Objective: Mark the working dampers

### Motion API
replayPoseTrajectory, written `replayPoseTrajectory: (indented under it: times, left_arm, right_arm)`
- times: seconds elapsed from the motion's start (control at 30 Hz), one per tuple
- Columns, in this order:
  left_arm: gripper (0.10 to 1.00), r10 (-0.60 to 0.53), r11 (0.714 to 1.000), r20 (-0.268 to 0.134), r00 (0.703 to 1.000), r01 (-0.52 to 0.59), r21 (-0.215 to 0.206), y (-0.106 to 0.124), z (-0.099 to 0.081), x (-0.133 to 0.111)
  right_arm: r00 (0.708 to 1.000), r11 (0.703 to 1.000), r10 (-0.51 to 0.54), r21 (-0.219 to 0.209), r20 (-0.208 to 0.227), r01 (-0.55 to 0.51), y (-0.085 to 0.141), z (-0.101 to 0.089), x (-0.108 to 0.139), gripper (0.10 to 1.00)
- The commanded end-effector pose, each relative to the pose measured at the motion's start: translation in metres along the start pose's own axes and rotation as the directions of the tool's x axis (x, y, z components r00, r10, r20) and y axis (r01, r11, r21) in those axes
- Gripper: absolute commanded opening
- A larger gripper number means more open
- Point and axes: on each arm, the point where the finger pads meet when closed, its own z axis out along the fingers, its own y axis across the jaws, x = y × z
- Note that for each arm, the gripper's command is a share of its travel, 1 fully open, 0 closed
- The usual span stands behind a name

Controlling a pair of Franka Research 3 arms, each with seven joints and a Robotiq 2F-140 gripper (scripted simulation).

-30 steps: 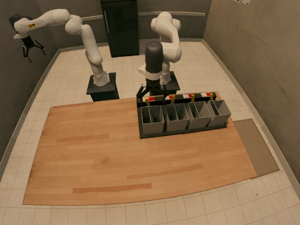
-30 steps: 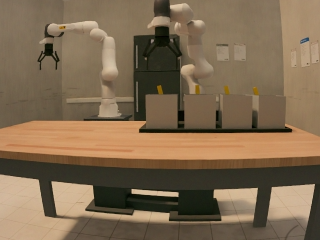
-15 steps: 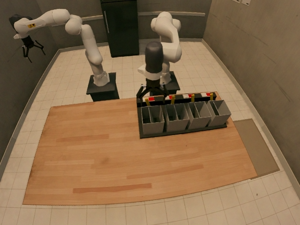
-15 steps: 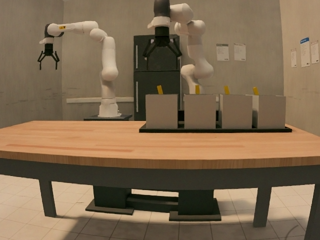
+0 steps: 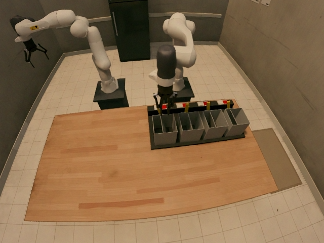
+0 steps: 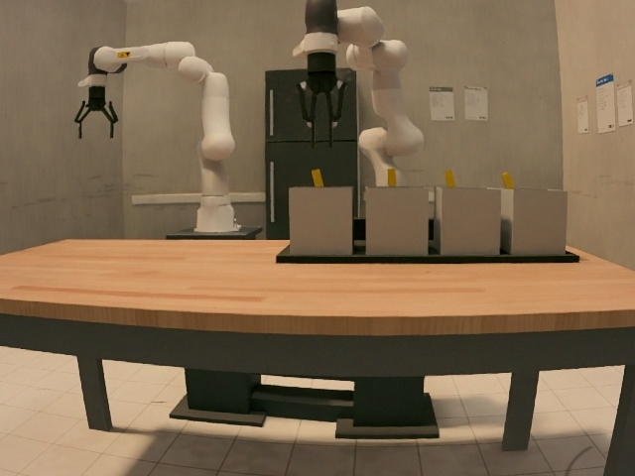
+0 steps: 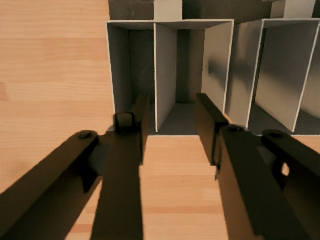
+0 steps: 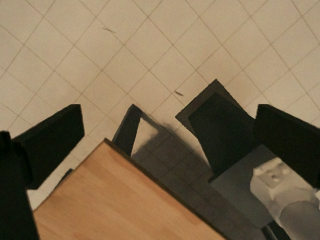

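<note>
Duct dampers (image 5: pixel 165 138) (image 6: pixel 320 220) (image 7: pixel 166 65), four gray open-topped boxes with inner dividers, stand in a row on a dark base (image 5: pixel 197 143) (image 6: pixel 428 259), right of center on the table (image 5: pixel 117 169) (image 6: pixel 308 287) (image 7: pixel 50 75) (image 8: pixel 115 200). At the top view's upper left, the right gripper (image 5: pixel 41 63) (image 6: pixel 95 137) (image 8: pixel 169 119) is spread wide, holding nothing. Above the leftmost damper, the left gripper (image 5: pixel 164 114) (image 6: pixel 322 145) (image 7: pixel 172 108) is partly spread, nothing pinched. Yellow levers (image 5: pixel 186 107) (image 6: pixel 317 178) rise along the row; the second looks upright, the others lean left in the exterior view. All four sliders (image 5: pixel 164 106) show red.

Left gripper (image 5: pixel 164 114) (image 6: pixel 321 145) (image 7: pixel 172 107): fingers drawn inward from a wide spread. Tips now near each other, directly beneath the palm, a narrow gap between. Outer links, previously splayed to either side, now hang steeper, tucked closer in below it.
</note>
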Motion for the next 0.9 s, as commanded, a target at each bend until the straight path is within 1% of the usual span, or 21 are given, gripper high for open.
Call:
replayPoseTrajectory:
  times: [0.0,0.87]
  left_arm:
    - [0.303,0.000,1.000,0.000,1.000,0.000,0.000,0.0000,-0.0001,0.0000]
    - [0.303,0.000,1.000,0.000,1.000,0.000,0.000,0.0000,-0.0001,0.0000]
  right_arm:
    - [1.000,1.000,-0.005,0.000,0.004,0.005,0.0002,0.0004,-0.0006,1.000]
    - [1.000,1.000,-0.005,0.000,0.004,0.005,0.0002,0.0004,-0.0006,1.000]
